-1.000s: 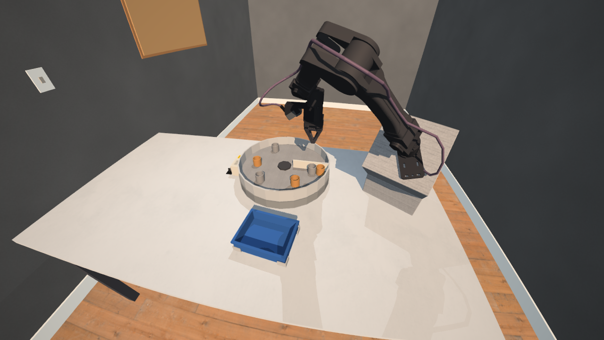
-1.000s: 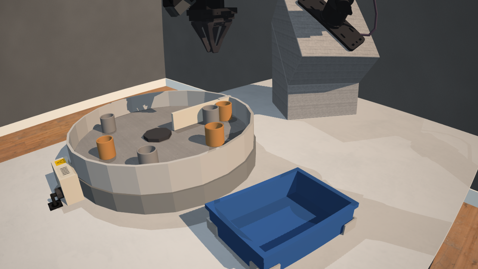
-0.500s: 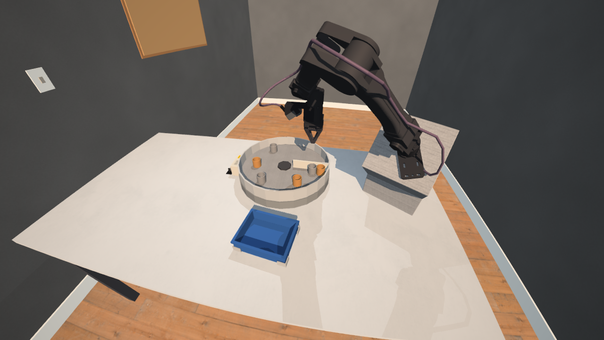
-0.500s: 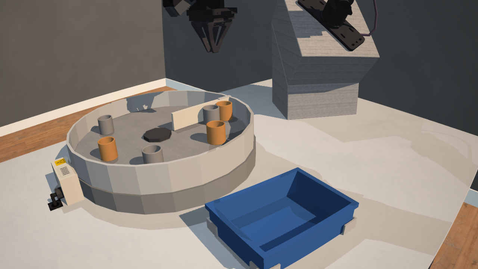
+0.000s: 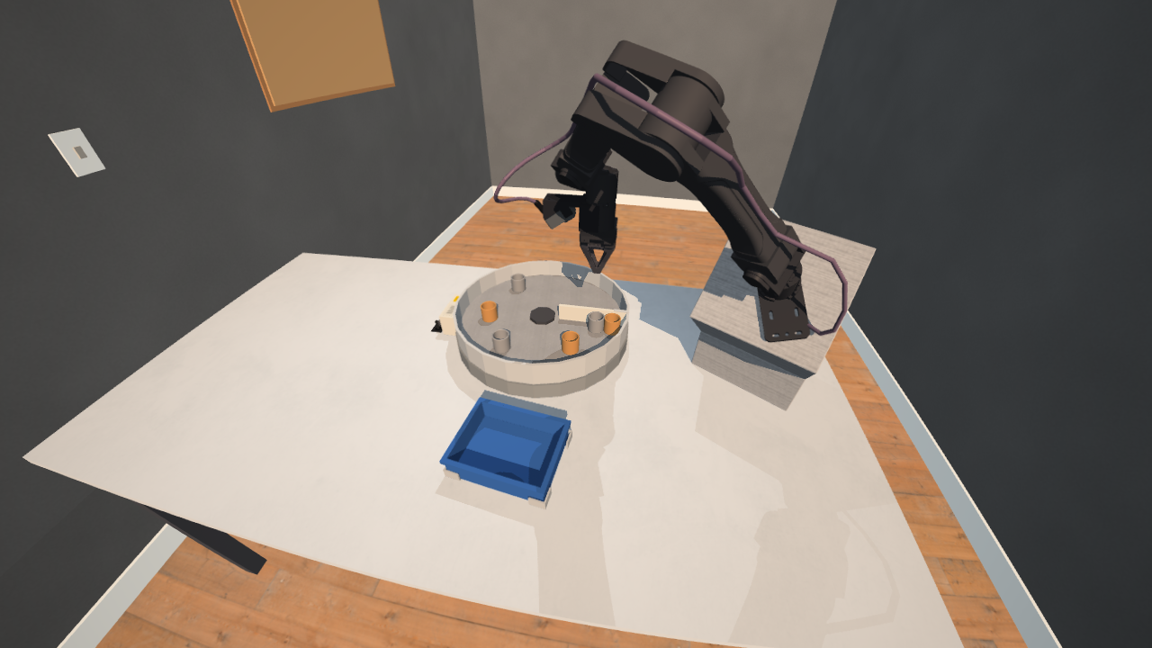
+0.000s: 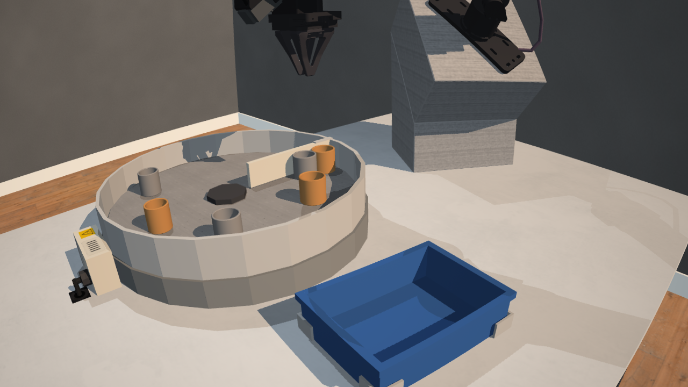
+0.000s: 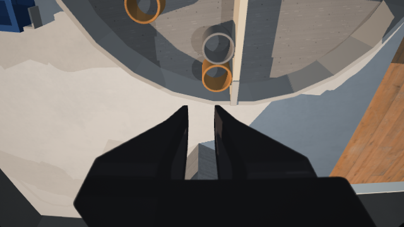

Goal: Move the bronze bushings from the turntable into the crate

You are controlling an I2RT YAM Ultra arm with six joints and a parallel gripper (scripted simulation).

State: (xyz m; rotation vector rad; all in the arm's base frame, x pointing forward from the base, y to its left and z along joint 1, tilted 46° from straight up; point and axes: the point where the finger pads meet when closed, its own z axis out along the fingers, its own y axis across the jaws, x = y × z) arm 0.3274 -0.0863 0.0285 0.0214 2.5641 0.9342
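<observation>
Wrist view: black two-fingered metal gripper (image 5: pixel 597 265) (image 6: pixel 306 73) (image 7: pixel 201 113), slightly spread, empty; one hollow orange-bronze cylindrical bushing (image 5: pixel 611 324) (image 6: pixel 327 161) (image 7: pixel 217 84) lies at its 1 o'clock, a second bronze bushing (image 5: pixel 570 344) (image 6: pixel 312 188) (image 7: pixel 144 17) at 11, both inside the round, beige-walled turntable (image 5: pixel 539 374) (image 6: pixel 201 257) (image 7: pixel 146 69).

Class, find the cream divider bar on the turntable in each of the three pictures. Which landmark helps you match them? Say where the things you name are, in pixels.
Top: right half of the turntable, right of the black hub.
Exterior: the turntable's far right part, behind a steel bushing.
Wrist: upper edge, right of centre, running downward.
Shared landmark: the blue crate (image 5: pixel 506 441) (image 6: pixel 385 313) (image 7: pixel 14 16).
</observation>
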